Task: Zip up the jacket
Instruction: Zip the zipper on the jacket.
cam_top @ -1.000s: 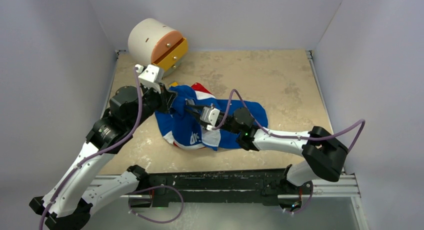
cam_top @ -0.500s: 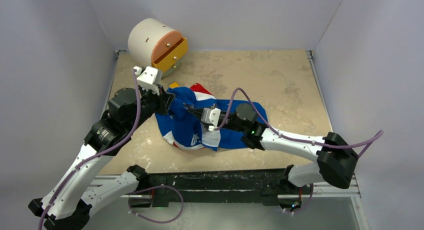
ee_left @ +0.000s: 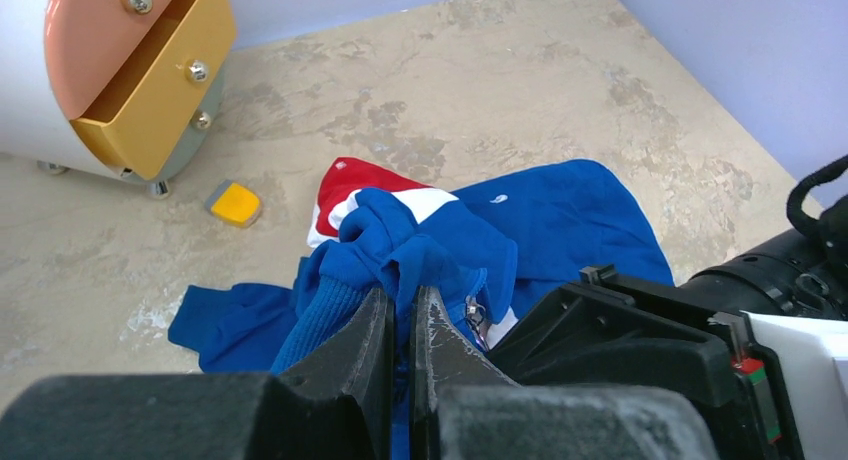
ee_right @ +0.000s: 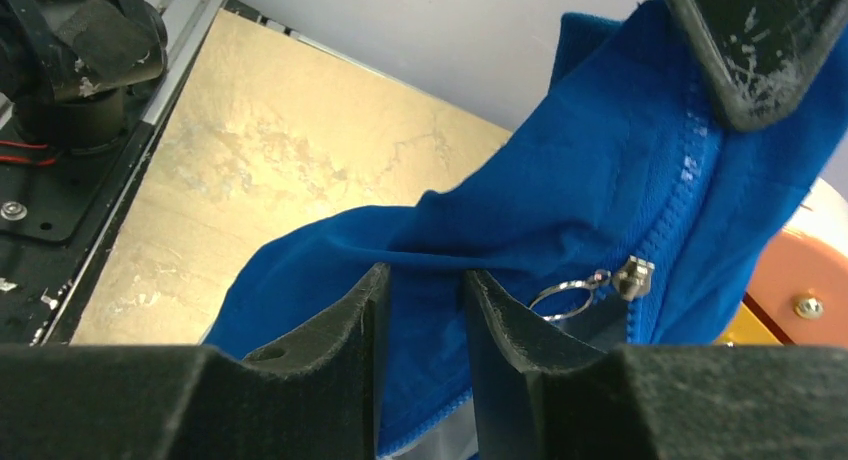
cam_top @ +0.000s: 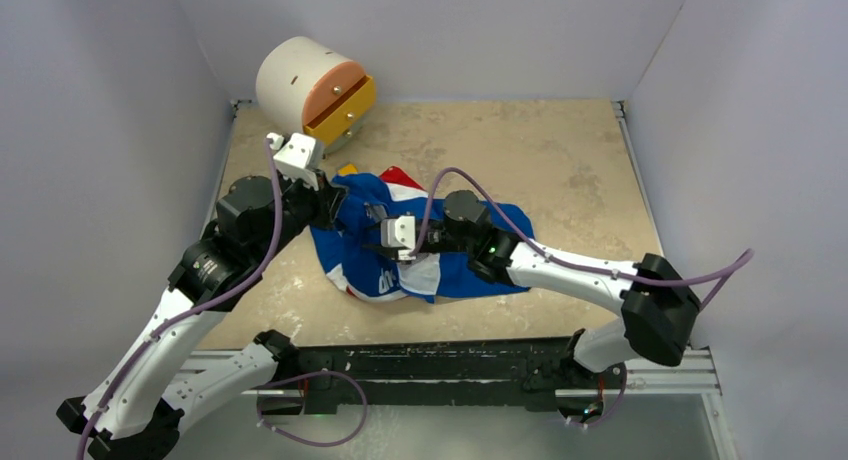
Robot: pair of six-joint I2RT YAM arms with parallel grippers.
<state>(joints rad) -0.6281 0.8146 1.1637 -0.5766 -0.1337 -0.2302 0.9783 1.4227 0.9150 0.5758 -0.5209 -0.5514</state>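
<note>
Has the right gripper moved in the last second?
Yes. The right gripper has shifted toward the near side over the jacket, ending slightly farther from the drawer unit at the table's far left corner.

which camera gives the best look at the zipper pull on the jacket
Right wrist: the silver zipper pull shows close and sharp on the jacket, at the foot of its blue zipper line. Left wrist catches it only as a small glint among the folds. Top external: too small to make out.
</note>
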